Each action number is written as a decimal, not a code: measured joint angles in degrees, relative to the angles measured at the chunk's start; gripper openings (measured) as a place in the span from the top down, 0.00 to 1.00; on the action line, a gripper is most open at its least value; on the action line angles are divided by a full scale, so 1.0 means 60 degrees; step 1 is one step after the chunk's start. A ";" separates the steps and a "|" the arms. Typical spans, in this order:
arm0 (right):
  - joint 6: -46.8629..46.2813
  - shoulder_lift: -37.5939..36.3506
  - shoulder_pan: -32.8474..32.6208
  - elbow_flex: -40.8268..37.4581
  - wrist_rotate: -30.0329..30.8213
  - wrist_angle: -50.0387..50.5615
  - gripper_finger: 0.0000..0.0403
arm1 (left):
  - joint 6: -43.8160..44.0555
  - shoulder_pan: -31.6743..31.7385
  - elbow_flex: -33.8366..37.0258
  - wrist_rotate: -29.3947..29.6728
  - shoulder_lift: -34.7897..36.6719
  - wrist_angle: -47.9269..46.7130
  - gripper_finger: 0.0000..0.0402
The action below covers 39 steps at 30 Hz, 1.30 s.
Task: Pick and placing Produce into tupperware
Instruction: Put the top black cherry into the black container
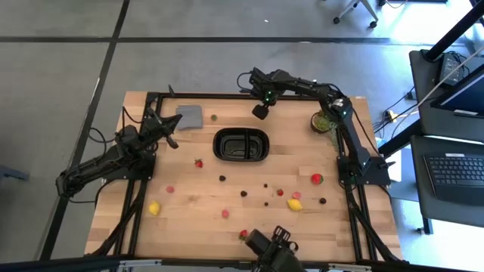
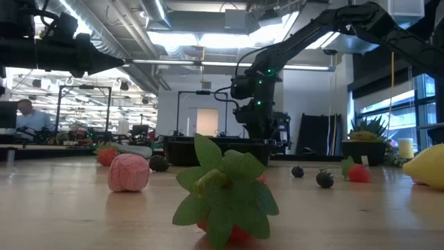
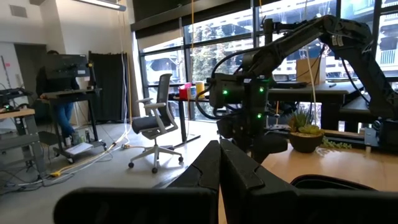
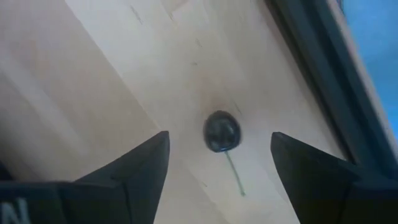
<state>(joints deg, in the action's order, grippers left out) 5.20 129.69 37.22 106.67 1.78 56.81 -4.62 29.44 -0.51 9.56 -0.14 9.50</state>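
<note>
On the left of the wooden surface [image 1: 189, 204], the left arm waits with its left end effector [image 1: 171, 141] near the far left corner, fingers [image 3: 214, 165] pressed fully together and holding nothing. Just beside it lies a flat grey square piece [image 1: 190, 116].

Nearer the front edge on the left side sit a yellow lemon-like piece [image 1: 154, 208] and a pink piece [image 1: 170, 190], with a red strawberry [image 1: 198, 162] just left of the tupperware.

The black tupperware [image 1: 241, 145] rests around the middle of the surface, toward the far side; whether anything lies in its compartments cannot be told.

Behind it, near the far edge, the right end effector [image 1: 259, 112] hangs above the wood with its two fingers [image 4: 140, 165] spread wide apart and nothing gripped. In the right wrist view a small dark berry with a thin stem [image 4: 222, 132] lies on the surface between those fingers, touching neither.

In front of the tupperware and to its right the rest of the produce is scattered: small dark berries [image 1: 244, 193], a pink piece [image 1: 225, 214], a leafy strawberry [image 1: 243, 235] at the front edge, another lemon-like piece [image 1: 294, 204] and a larger red strawberry [image 1: 317, 179].

A potted plant [image 1: 323, 121] stands near the far right corner.
</note>
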 joint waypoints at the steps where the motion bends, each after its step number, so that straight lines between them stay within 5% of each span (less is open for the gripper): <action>1: 0.0007 0.0000 -0.0005 0.0000 0.0129 0.0001 0.30 | 0.0000 -0.0001 0.0000 -0.0003 -0.0001 0.0000 1.00; 39: 0.0227 0.0539 -0.0107 0.0007 0.0190 -0.0222 0.30 | 0.0008 -0.0002 0.0000 -0.0004 0.0000 0.0004 1.00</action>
<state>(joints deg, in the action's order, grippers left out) 6.56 132.92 36.58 106.71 2.92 55.48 -4.57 29.43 -0.51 9.54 -0.14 9.52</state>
